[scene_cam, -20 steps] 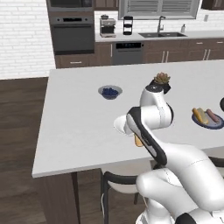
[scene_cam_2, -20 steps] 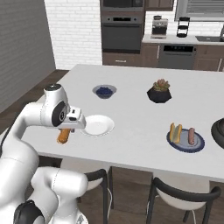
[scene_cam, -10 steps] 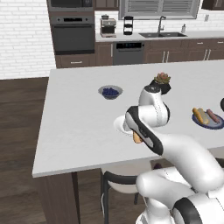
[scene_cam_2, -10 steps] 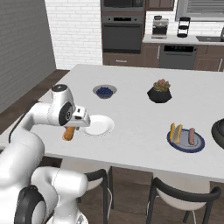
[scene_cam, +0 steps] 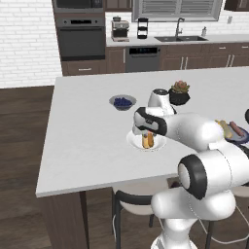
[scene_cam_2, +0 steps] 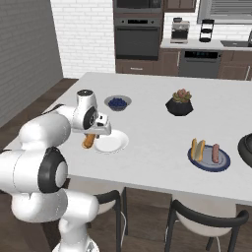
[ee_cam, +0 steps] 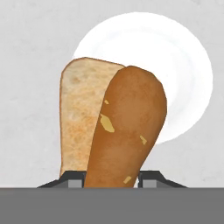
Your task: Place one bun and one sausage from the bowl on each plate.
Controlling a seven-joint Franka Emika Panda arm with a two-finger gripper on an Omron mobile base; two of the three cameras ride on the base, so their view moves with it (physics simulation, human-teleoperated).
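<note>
Bun (ee_cam: 105, 135) is clamped between the jaws of the gripper (ee_cam: 111, 177) and held level, just over the white plate (ee_cam: 183, 74). On the blue-rimmed plate (scene_cam_2: 222, 165), a bun and a sausage (scene_cam_2: 215, 153) are laid side by side. Blueberries are held in a small bowl (scene_cam_2: 117, 103).
</note>
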